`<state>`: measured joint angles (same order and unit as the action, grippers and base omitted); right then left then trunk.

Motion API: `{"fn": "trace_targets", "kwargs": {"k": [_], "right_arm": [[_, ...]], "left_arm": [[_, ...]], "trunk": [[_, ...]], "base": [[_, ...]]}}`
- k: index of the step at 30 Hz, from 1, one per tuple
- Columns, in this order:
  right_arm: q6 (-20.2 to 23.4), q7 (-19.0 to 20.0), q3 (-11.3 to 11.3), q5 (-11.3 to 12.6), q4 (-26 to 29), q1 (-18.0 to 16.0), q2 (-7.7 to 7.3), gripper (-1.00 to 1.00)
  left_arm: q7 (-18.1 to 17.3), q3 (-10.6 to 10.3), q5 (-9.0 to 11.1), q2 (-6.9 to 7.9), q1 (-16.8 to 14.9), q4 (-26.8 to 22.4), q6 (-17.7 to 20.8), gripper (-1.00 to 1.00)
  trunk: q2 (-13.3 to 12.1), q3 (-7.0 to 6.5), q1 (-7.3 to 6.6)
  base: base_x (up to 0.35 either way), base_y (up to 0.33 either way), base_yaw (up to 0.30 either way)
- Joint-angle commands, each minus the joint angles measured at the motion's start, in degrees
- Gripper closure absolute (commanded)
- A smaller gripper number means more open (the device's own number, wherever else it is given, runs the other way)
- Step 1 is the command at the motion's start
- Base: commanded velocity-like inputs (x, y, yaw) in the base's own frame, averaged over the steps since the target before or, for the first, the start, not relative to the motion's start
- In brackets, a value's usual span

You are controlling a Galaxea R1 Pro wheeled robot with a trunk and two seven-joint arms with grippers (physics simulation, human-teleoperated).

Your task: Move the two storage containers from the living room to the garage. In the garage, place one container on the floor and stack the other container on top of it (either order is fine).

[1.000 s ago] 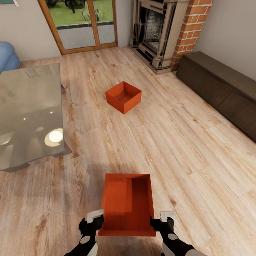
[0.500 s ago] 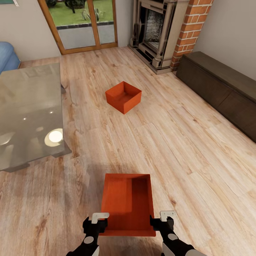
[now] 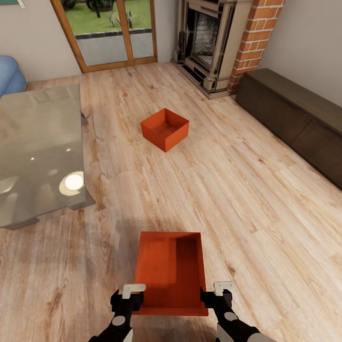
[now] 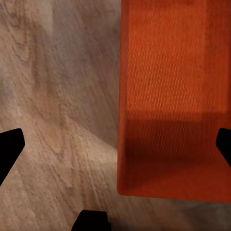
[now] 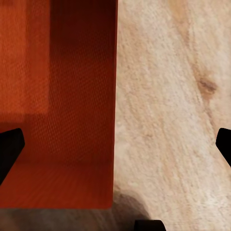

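Observation:
Two orange-red storage containers stand on the light wood plank floor of the living room. The near one [image 3: 171,270] sits just in front of me. The far one [image 3: 165,129] stands alone mid-room, turned corner-on. My left gripper [image 3: 127,298] is open at the near container's left wall. In the left wrist view that container [image 4: 173,96] has its wall edge between the spread fingers of the left gripper [image 4: 117,147]. My right gripper [image 3: 216,295] is open at the right wall. The right wrist view shows the container [image 5: 57,96] with its wall between the fingers of the right gripper [image 5: 117,144].
A glass coffee table [image 3: 38,142] fills the left side, with a blue sofa [image 3: 9,76] behind it. A brick fireplace [image 3: 213,42] and wood-framed glass doors [image 3: 109,33] line the far wall. A dark low cabinet [image 3: 294,118] runs along the right.
My left gripper has moved inward to the near container's left wall and then stayed there. The right gripper and both containers have not moved.

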<state>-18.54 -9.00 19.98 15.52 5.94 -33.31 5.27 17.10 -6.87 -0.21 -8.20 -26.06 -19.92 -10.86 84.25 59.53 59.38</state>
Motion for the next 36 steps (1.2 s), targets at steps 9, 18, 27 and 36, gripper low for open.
{"fn": "trace_targets", "kwargs": {"k": [9,18,27,36], "right_arm": [[-0.18,-0.23,0.50,0.47,-0.05,-0.01,0.01,-1.00],[-0.18,-0.23,0.52,0.47,-0.05,-0.04,0.01,-1.00],[-0.17,-0.23,0.58,0.47,-0.05,-0.04,0.01,-1.00],[-0.18,-0.23,0.56,0.47,-0.05,-0.04,0.01,-1.00]], "left_arm": [[0.40,-0.77,0.03,0.19,-0.04,0.07,-0.21,-1.00],[0.39,-0.95,-0.04,0.26,-0.03,0.04,-0.21,-1.00],[0.39,-1.04,-0.10,0.37,-0.02,0.06,-0.21,-1.00],[0.39,-1.03,-0.14,0.38,0.00,0.19,-0.25,-1.00]], "trunk": [[3.64,1.65,1.98],[7.25,3.26,3.96],[10.86,4.88,5.93],[14.47,6.50,7.91]], "base": [[0.000,0.000,0.000],[0.000,0.000,0.000],[0.000,0.000,0.000],[0.000,0.000,0.000]]}}
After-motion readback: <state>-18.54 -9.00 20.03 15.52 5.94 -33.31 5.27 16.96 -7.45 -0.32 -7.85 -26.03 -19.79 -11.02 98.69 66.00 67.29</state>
